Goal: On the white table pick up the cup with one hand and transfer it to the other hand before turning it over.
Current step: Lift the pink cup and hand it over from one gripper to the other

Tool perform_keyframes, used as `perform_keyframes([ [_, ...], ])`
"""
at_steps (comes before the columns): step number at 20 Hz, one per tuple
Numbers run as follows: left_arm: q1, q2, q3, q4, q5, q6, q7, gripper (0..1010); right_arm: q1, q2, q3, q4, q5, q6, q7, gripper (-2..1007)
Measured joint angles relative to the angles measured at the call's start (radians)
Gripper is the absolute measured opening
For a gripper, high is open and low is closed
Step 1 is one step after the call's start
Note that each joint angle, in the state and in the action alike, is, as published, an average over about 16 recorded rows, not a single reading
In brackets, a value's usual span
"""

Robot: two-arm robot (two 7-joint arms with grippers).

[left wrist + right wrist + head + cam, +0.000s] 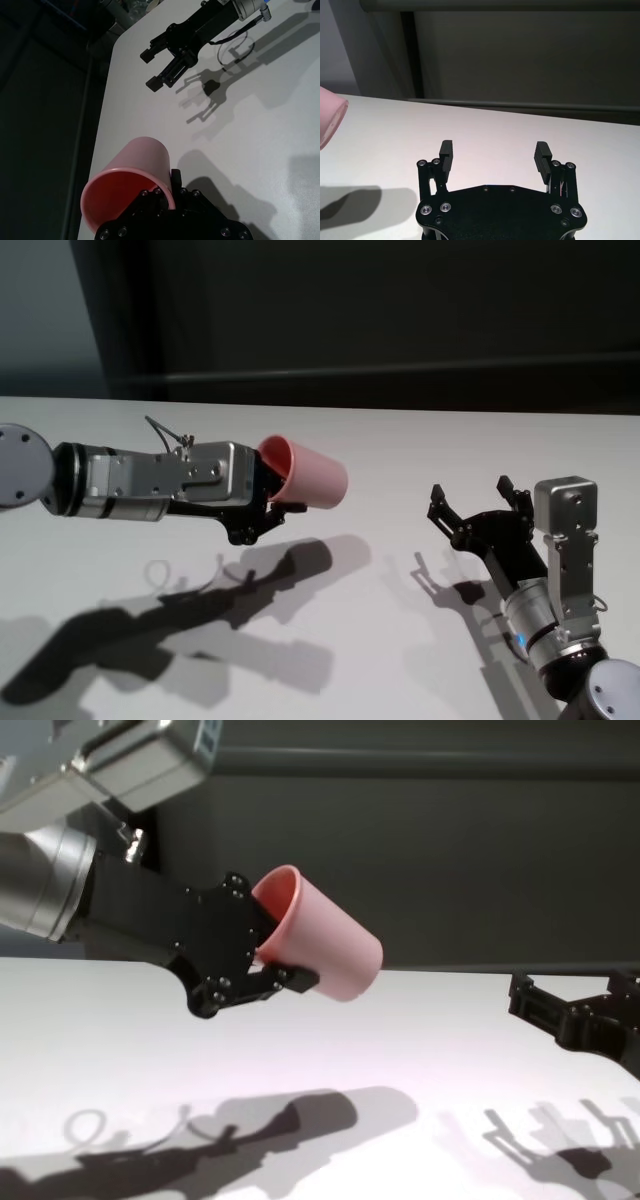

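Note:
My left gripper (268, 502) is shut on the rim of the pale pink cup (310, 475) and holds it in the air above the white table (400, 440). The cup lies on its side, its base pointing toward my right arm. The chest view shows the cup (330, 945) well above the tabletop, with one finger inside the rim and one outside. The left wrist view shows the cup's open mouth (140, 165). My right gripper (473, 495) is open and empty, some way to the right of the cup. Its fingers (446, 150) are spread wide, and the cup's base (330, 117) shows at the picture's edge.
The table's far edge (330, 405) runs in front of a dark wall. The arms' shadows (230, 590) fall on the tabletop below them. Nothing else lies on the table in view.

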Motion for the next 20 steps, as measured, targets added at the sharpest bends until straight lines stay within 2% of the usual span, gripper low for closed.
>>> perform_keyframes([
  [10, 0.019, -0.075, -0.082, 0.112, -0.230, -0.048, 0.005, 42, 0.000, 0.000, 0.000, 0.000, 0.000, 0.000, 0.000, 1002],
  [15, 0.010, -0.116, -0.102, 0.170, -0.322, -0.062, -0.016, 42, 0.000, 0.000, 0.000, 0.000, 0.000, 0.000, 0.000, 1002],
  [20, -0.009, -0.158, -0.109, 0.230, -0.400, -0.071, -0.050, 42, 0.000, 0.000, 0.000, 0.000, 0.000, 0.000, 0.000, 1002],
])
